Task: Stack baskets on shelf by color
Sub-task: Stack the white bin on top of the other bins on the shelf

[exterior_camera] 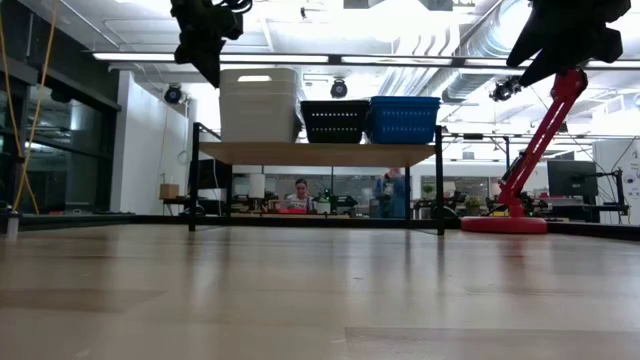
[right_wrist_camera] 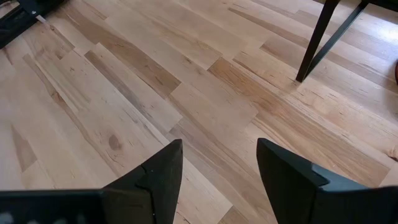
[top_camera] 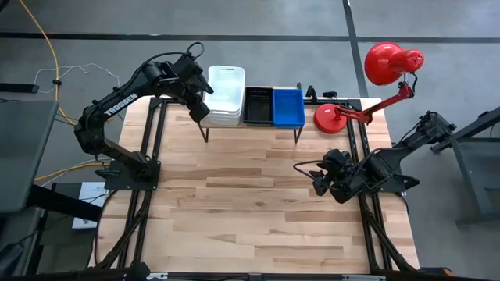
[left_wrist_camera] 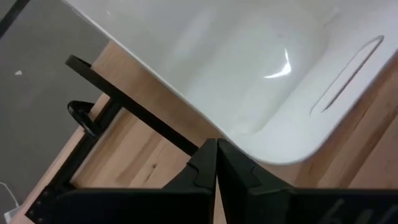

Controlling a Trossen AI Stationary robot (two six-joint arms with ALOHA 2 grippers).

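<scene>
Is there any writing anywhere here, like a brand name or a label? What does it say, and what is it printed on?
"TROSSEN": white capitals along the left arm, read in the high view.
Nothing else is readable: the white baskets, the black basket, the blue basket, the shelf and the red lamp show no lettering, and anything in the room beyond the table is too small to read.

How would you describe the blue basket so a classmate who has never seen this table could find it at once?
Start at the shelf along the table's far edge. Three basket stacks sit in a row on its top: white baskets, black baskets, then the blue basket. It is the end one nearest the red lamp, and the only bright blue.
</scene>
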